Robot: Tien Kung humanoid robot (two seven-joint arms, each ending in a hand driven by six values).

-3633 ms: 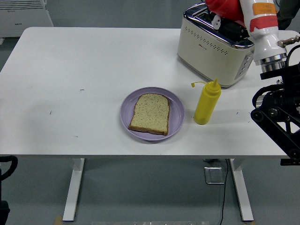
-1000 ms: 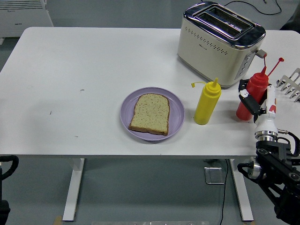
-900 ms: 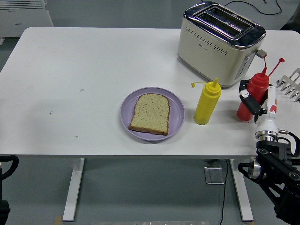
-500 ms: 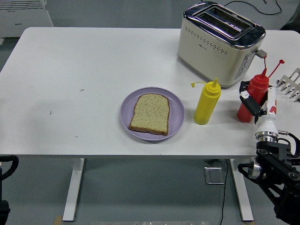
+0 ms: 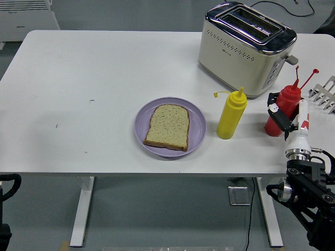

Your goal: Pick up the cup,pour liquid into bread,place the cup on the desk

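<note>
I find the right hand [image 5: 282,116] still around the red plastic squeeze bottle with its thin red nozzle [image 5: 281,110], which stands upright on the white table [image 5: 104,73] at its right side, just in front of the cream and chrome toaster [image 5: 243,48]. The slice of brown bread [image 5: 167,126] lies flat on the round lilac plate [image 5: 141,128], well to the left of the held bottle. The yellow squeeze bottle [image 5: 231,114] stands between the two, and I judge that the held bottle has already been set back down. The bottle's long axis is vertical and, in my judgement, must stay so as the hand lets go. The left arm [image 5: 6,193] rests at the lower left corner, its hand unseen.
</note>
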